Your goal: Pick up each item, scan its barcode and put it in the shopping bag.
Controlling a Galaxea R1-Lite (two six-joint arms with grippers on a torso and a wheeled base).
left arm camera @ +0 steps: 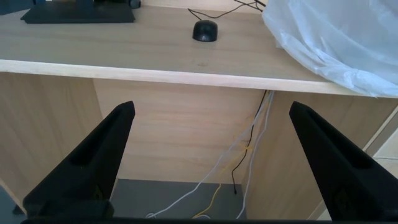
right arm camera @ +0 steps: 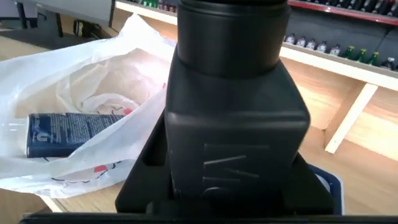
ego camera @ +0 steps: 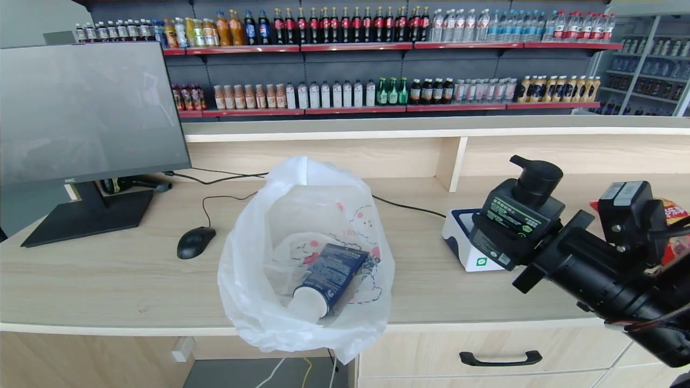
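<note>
A white plastic shopping bag [ego camera: 302,258] stands open at the counter's front edge, with a dark blue tube [ego camera: 330,277] lying in it, white cap toward me. The bag [right arm camera: 74,93] and tube [right arm camera: 68,132] also appear in the right wrist view. My right gripper [ego camera: 533,245] is shut on a black pump bottle [ego camera: 520,215] with a green label, held tilted just above a white and blue scanner [ego camera: 463,245]. From the right wrist, the bottle [right arm camera: 233,124] is close up. My left gripper [left arm camera: 211,112] hangs open, holding nothing, in front of the counter's front edge, left of the bag [left arm camera: 336,43].
A monitor [ego camera: 86,113] on a black stand is at the back left, with a black mouse [ego camera: 195,241] and its cable left of the bag. A red packet [ego camera: 675,215] lies at the far right behind my right arm. Drink shelves [ego camera: 377,48] line the back wall.
</note>
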